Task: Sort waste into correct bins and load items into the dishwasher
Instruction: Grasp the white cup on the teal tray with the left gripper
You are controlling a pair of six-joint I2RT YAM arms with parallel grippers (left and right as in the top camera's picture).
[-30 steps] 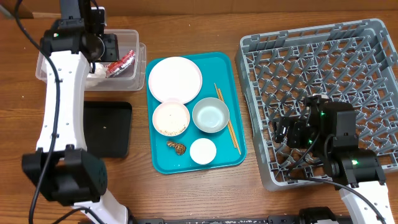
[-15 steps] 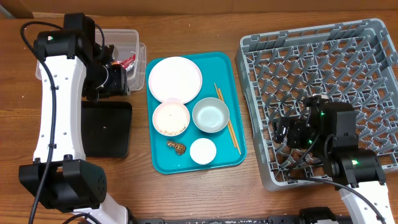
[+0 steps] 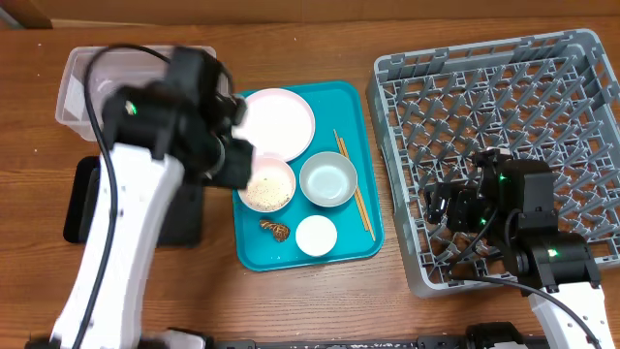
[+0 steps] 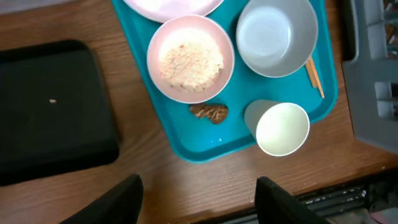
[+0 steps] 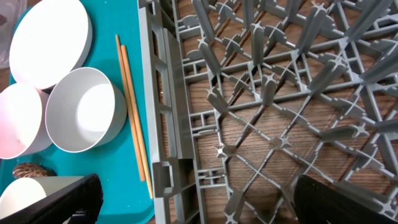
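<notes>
1 plate [image 3: 286,121], 1 pink bowl [image 4: 189,94], 1 blue bowl [image 4: 277,34], 1 cup [image 3: 316,236], 2 chopsticks [image 5: 133,115]

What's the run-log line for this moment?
left gripper: open, empty, by teal tray | right gripper: open, empty, over dish rack | pink bowl: holds rice | brown scrap: on tray

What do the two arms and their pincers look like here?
The left arm has a long white link, black joint housings, a black cable alongside and a small green light. The right arm looks mostly black, with green lights, black cables and a white lower shell. The left pincer and right pincer have black fingers.
</notes>
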